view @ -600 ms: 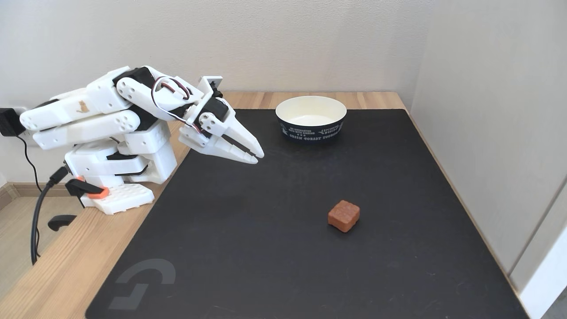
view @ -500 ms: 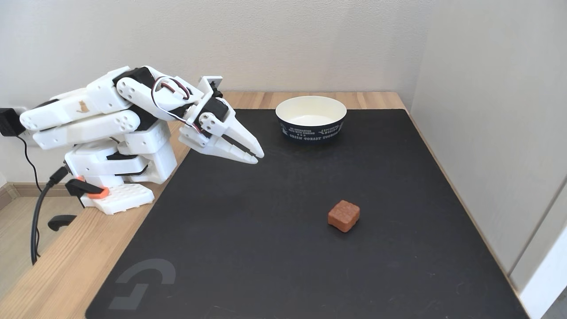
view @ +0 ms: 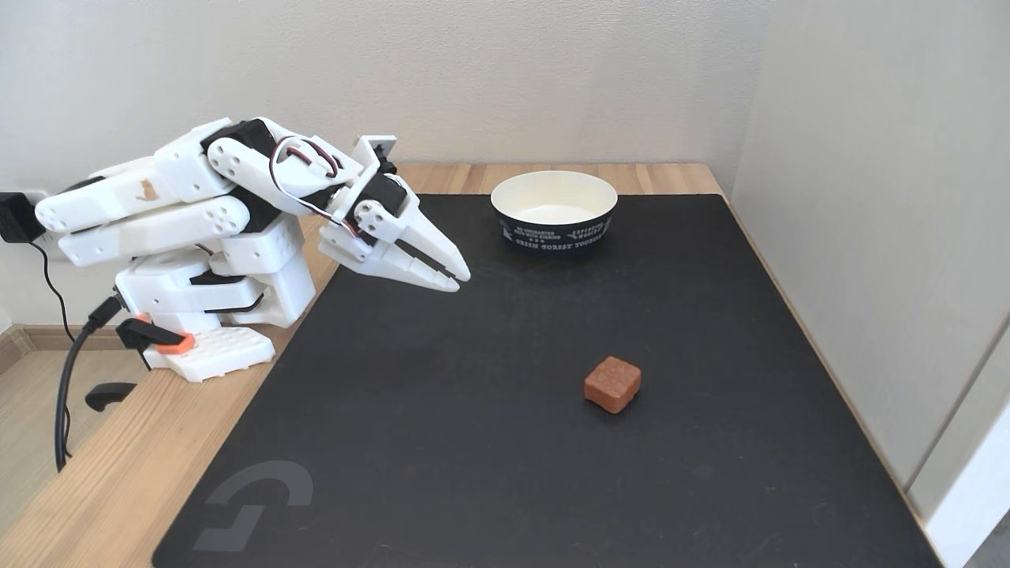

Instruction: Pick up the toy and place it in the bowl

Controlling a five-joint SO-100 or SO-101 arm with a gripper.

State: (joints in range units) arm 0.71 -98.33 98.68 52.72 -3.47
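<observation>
In the fixed view the arm (view: 181,205) sits folded at the left of the frame; its gripper (view: 458,281) hangs above the left part of the black mat (view: 442,442), fingers drawn together with only a sliver between the tips, holding nothing. The toy (view: 612,384) lies on the mat right of centre and lower in the frame, well apart from the gripper; the bowl (view: 554,211) stands upright at upper centre, looking empty, well apart from the toy. The step in hand, I judge, is the reach. To do it well: spread the fingers before descending; come down from above rather than sweep sideways, since the small cube would likely skid on the mat; line the fingers up with two flat faces, as the toy sits turned in the frame; close only once they straddle it.
</observation>
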